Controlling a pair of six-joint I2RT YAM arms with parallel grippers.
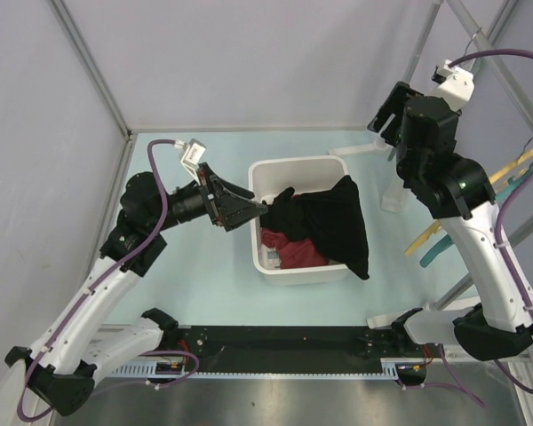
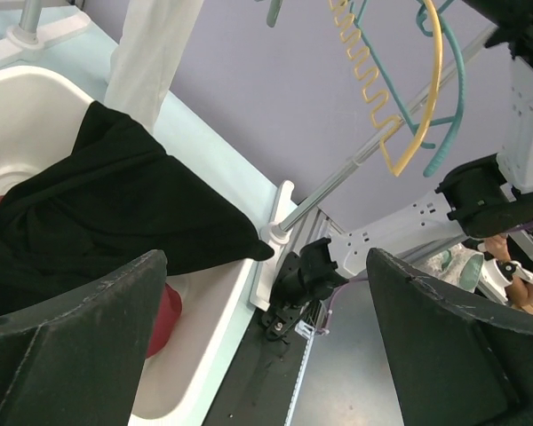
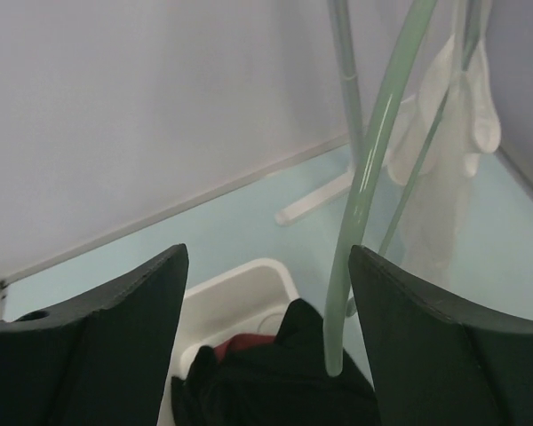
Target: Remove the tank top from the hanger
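The black tank top [image 1: 333,222] lies in the white bin [image 1: 295,165] and drapes over its right rim; no hanger shows in it. It also shows in the left wrist view [image 2: 107,204] and the right wrist view [image 3: 284,382]. My left gripper [image 1: 249,211] is open and empty high above the bin's left rim, pointing level over the cloth; in its own view [image 2: 266,355] nothing lies between the fingers. My right gripper [image 1: 384,120] is open, high by the rack. A pale green hanger [image 3: 364,204] hangs bare between its open fingers [image 3: 266,346], untouched.
A red garment [image 1: 293,251] lies under the tank top in the bin. A yellow hanger [image 1: 515,169] and a teal hanger [image 1: 435,248] hang on the rack at right. A white garment [image 3: 444,177] hangs beside the green hanger. The rack's foot [image 1: 355,149] lies behind the bin.
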